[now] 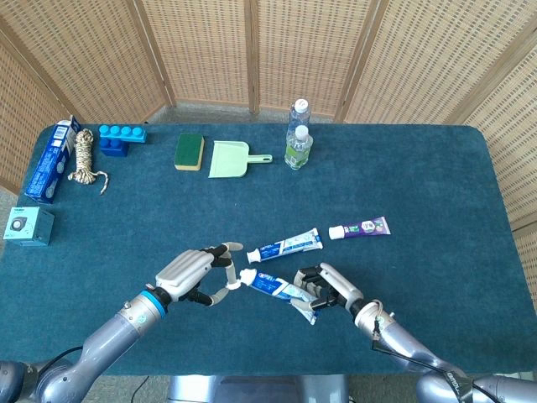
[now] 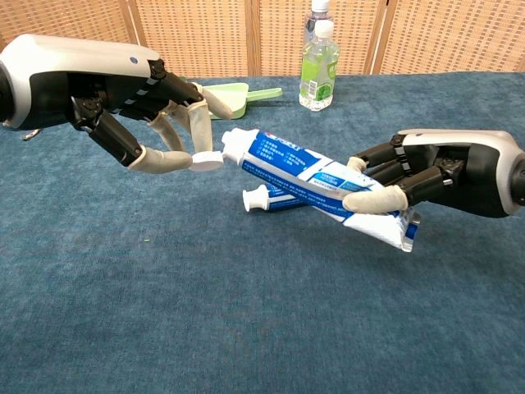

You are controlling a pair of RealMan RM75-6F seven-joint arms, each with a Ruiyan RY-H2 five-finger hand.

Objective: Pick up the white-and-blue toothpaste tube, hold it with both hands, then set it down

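Note:
The white-and-blue toothpaste tube hangs above the table between my hands, cap end to the left. My right hand grips its flat crimped end, thumb on top. My left hand reaches only the white cap, which sits pinched between the thumb tip and a fingertip while the other fingers spread. A second, similar white-and-blue tube lies on the blue cloth just beyond and below the held one.
A purple-labelled tube lies right of the second tube. At the back stand two bottles, a green dustpan and a sponge. A blue box, rope, blue brick and teal box line the left side.

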